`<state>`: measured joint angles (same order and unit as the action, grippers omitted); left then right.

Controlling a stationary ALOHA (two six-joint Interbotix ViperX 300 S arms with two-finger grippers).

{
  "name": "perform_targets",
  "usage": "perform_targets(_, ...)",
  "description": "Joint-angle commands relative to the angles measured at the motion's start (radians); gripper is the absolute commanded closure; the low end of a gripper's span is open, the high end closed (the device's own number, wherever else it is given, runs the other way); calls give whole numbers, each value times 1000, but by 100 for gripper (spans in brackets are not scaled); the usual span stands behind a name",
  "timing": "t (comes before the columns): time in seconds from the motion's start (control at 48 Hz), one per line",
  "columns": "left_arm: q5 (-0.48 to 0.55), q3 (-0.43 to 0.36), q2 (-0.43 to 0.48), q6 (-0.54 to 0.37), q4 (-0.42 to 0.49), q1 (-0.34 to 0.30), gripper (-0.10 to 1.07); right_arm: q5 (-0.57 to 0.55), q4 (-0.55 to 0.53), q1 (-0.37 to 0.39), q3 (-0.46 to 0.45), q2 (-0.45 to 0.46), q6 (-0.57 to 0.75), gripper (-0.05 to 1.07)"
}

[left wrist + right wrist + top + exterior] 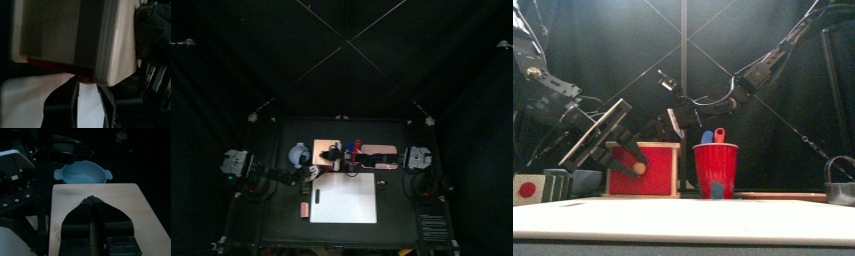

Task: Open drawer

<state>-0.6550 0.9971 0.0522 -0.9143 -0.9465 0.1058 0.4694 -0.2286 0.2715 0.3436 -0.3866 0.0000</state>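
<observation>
The small wooden box with a red drawer front (643, 168) looks light and stiff. The left gripper (89, 86) is partly open at its knob, gripping nothing yet; the right gripper (95, 204) rests closed on top.

Likely a robot lab — black curtains (225, 60) all around.

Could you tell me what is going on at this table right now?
The robot is working on a small wooden box with a red drawer front. The left end effector is at the knob of that drawer box, jaws apart; whether it grips anything cannot be seen. The right end effector rests on the box's wooden top, jaws together. A red cup stands beside the box, and a light blue bowl sits to the left of the box.
</observation>
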Motion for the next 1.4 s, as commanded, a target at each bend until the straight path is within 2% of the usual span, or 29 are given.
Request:
perform_targets(0.0,3,-18,-23,0,3,18,39,-8,0,0,0,14,-3,99)
perform_targets(0.896,61,-15,-35,-3,-3,143,39,-6,0,28,0,14,-2,99)
perform_targets(1.375,66,-26,-20,-5,-3,187,40,-8,2,46,-6,14,-2,99)
